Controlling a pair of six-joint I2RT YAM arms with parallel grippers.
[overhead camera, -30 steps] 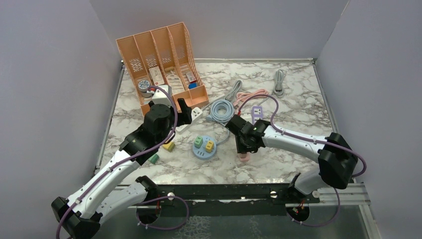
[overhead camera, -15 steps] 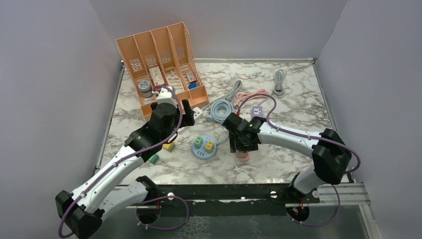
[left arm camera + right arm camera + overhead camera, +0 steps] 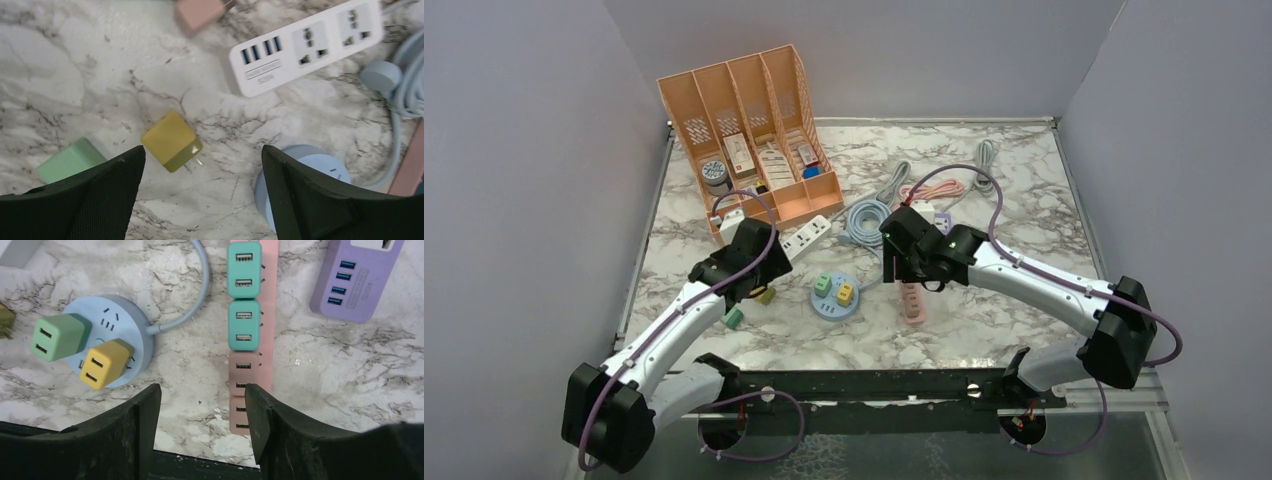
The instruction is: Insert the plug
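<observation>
A loose yellow plug (image 3: 171, 141) lies on the marble, prongs toward the round blue socket hub (image 3: 306, 167). My left gripper (image 3: 202, 160) hovers open above them, with the plug just inside its left finger. A loose green plug (image 3: 70, 160) lies further left. My right gripper (image 3: 202, 395) is open and empty above the near end of the pink power strip (image 3: 269, 315). That strip carries two teal plugs (image 3: 244, 295) and two pink ones (image 3: 242, 372). The hub (image 3: 125, 315) holds a green plug (image 3: 59, 336) and a yellow one (image 3: 104, 363).
A white power strip (image 3: 305, 45) and a pink plug (image 3: 200, 12) lie beyond the left gripper. A purple strip (image 3: 357, 280) lies right of the pink one. An orange organizer (image 3: 744, 130) stands at the back left, and coiled cables (image 3: 869, 218) lie mid-table.
My right gripper has opened and risen off the pink strip's near end. My left arm has drawn back from the white strip to above the yellow plug.
</observation>
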